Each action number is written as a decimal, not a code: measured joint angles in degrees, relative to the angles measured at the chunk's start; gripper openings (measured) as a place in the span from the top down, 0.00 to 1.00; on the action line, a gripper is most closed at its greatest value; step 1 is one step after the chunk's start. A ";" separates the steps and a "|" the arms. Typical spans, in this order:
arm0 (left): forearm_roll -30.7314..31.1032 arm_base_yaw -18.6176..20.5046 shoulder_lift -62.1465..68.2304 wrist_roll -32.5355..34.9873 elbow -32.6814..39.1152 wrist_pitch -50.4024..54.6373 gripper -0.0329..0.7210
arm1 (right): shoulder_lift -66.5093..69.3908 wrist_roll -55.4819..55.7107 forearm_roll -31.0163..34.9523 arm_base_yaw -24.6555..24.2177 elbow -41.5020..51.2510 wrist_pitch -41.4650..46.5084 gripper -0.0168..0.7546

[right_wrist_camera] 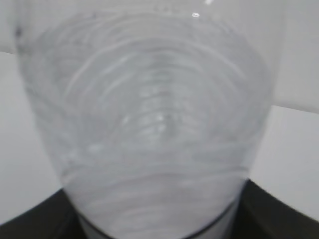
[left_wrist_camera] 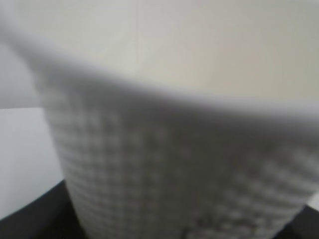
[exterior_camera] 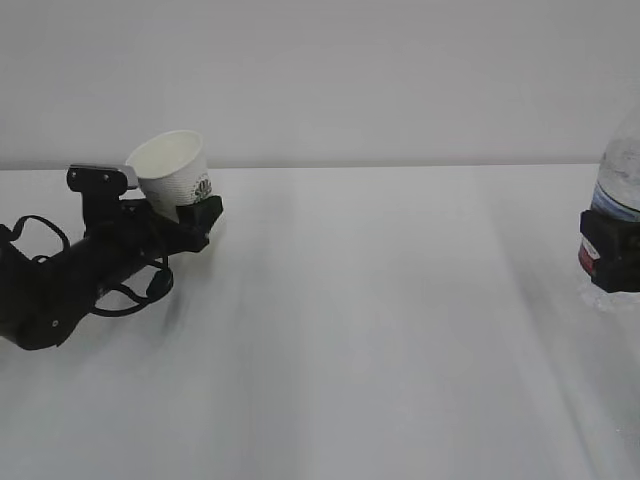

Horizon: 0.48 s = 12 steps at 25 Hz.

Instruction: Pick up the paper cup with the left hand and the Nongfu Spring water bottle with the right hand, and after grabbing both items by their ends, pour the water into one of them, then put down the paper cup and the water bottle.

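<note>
The white paper cup (exterior_camera: 172, 170) hangs tilted above the table at the left, its mouth leaning up and left. My left gripper (exterior_camera: 186, 212) is shut on its lower end. In the left wrist view the cup's dimpled wall (left_wrist_camera: 174, 164) fills the frame, with a dark finger (left_wrist_camera: 25, 221) at each bottom corner. At the right edge, my right gripper (exterior_camera: 610, 250) is shut on the red label of the upright Nongfu Spring water bottle (exterior_camera: 622, 170). The bottle's clear ribbed body (right_wrist_camera: 159, 124) fills the right wrist view between black fingers (right_wrist_camera: 45, 219). I cannot tell how much water it holds.
A white table (exterior_camera: 350, 330) runs from the front to a plain pale wall behind. Loose black cables (exterior_camera: 130, 295) hang below the left arm, close to the tabletop.
</note>
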 joint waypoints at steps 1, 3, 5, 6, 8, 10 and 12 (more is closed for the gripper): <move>1.61 0.00 -0.25 -0.45 0.00 0.00 0.22 | 0.00 0.00 0.00 0.00 0.00 0.00 0.41; 4.87 0.00 -0.77 -1.32 0.00 0.00 0.22 | 0.00 0.00 0.12 0.00 0.00 0.00 0.41; 8.10 0.00 -1.15 -2.26 0.00 0.00 0.22 | 0.00 0.00 0.12 0.00 0.00 0.00 0.41; 10.06 0.00 -1.41 -2.79 0.00 0.00 0.22 | 0.00 -0.03 0.21 0.00 0.00 0.00 0.41; 13.25 0.00 -1.77 -3.55 0.00 0.00 0.22 | 0.00 -0.03 0.21 0.00 0.00 0.00 0.41; 16.54 0.00 -2.36 -4.86 0.00 0.00 0.22 | 0.00 -0.03 0.21 0.00 0.00 0.00 0.41; 18.96 0.00 -2.79 -6.13 0.00 0.00 0.22 | 0.00 -0.03 0.21 0.00 0.00 0.00 0.41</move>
